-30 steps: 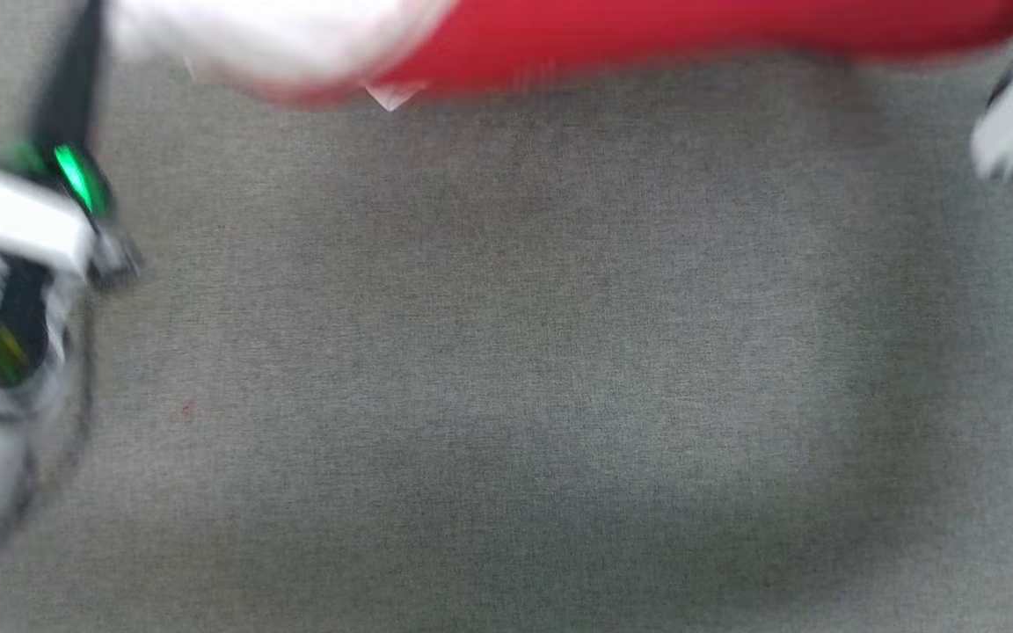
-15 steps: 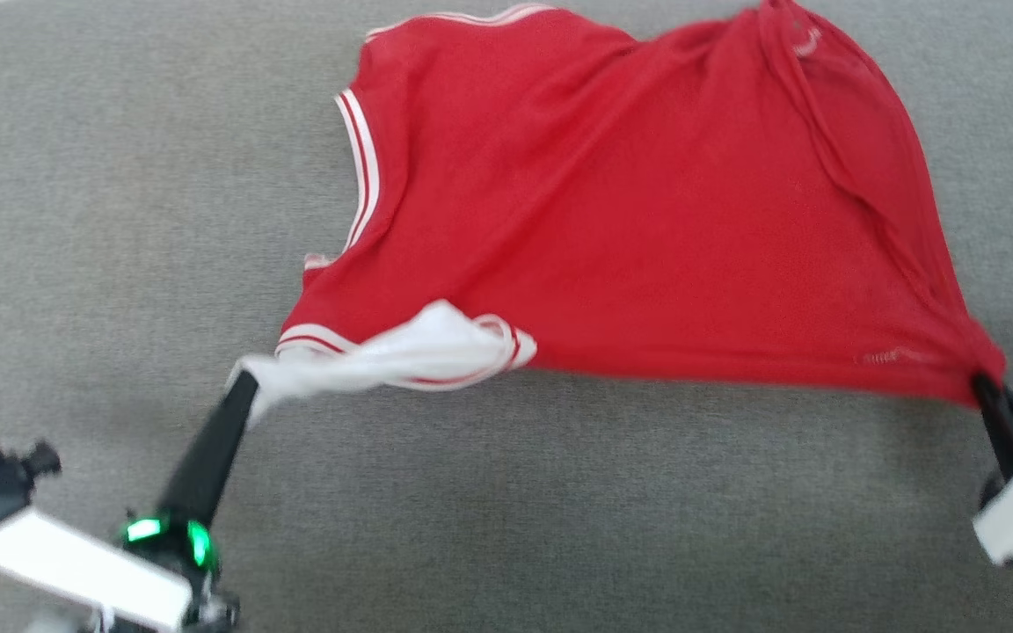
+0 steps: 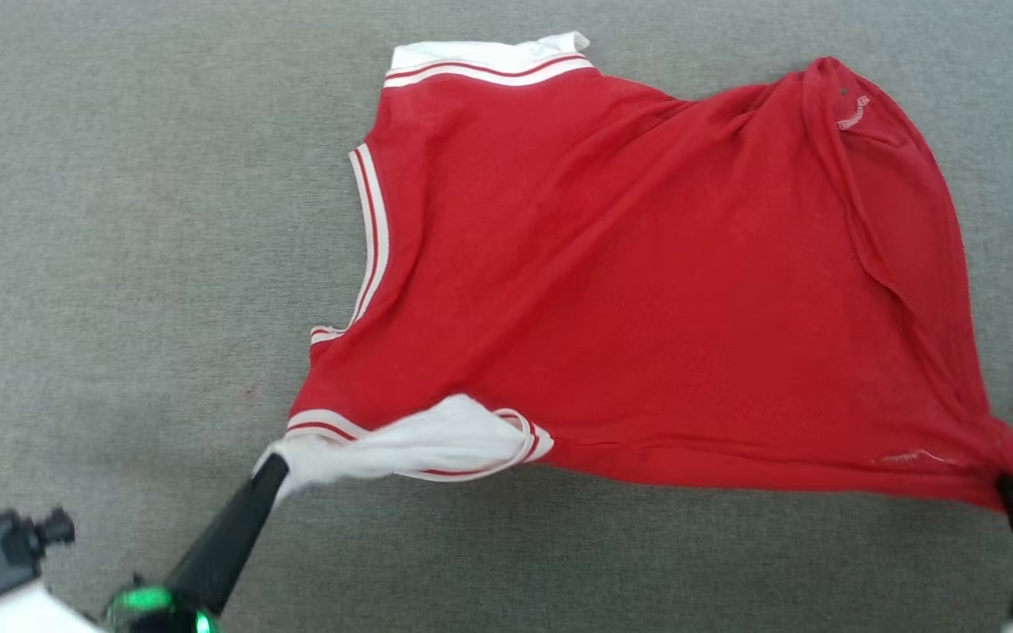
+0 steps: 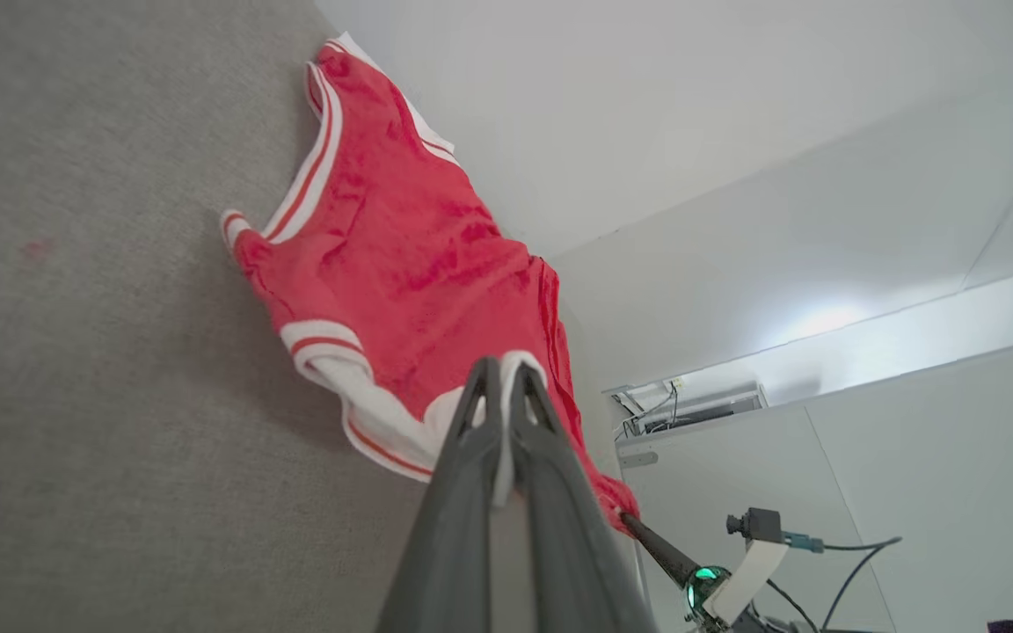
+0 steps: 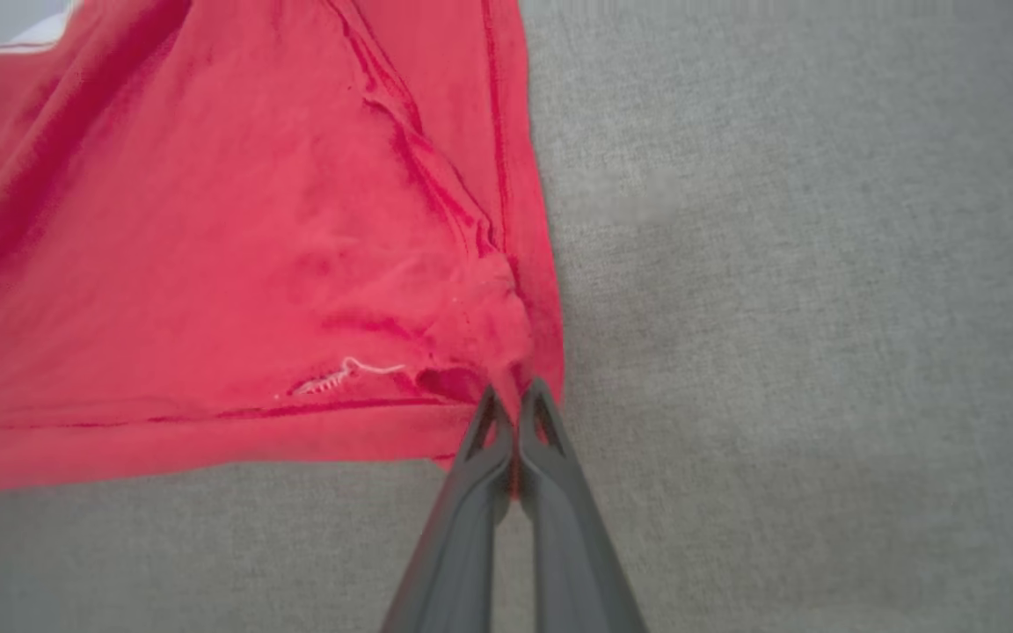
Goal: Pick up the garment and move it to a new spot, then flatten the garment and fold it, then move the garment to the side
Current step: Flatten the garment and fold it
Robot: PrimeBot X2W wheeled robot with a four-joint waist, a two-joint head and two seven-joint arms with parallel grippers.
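Note:
The red garment [image 3: 647, 281] lies spread across the grey surface, its near edge stretched between my two grippers. Its printed side is hidden; striped trim shows at the collar and armhole. My left gripper [image 3: 271, 464] is shut on the white sleeve [image 3: 401, 444] at the near left corner; the left wrist view shows white cloth pinched at the left gripper [image 4: 500, 387]. My right gripper [image 3: 1009, 485] is shut on the red hem corner at the near right, and the right wrist view shows the bunched garment [image 5: 234, 246] drawn into the tips of the right gripper [image 5: 513, 406].
Grey fabric surface [image 3: 120, 220] extends on all sides of the garment, with open room to the left and along the near edge. A small red speck [image 3: 250, 393] marks the surface left of the shirt. A white wall [image 4: 691, 132] rises beyond the far edge.
The head camera has swung to take in the whole garment. Since half a second ago the shirt sits lower in view, still stretched between both shut grippers, and its far collar edge now shows.

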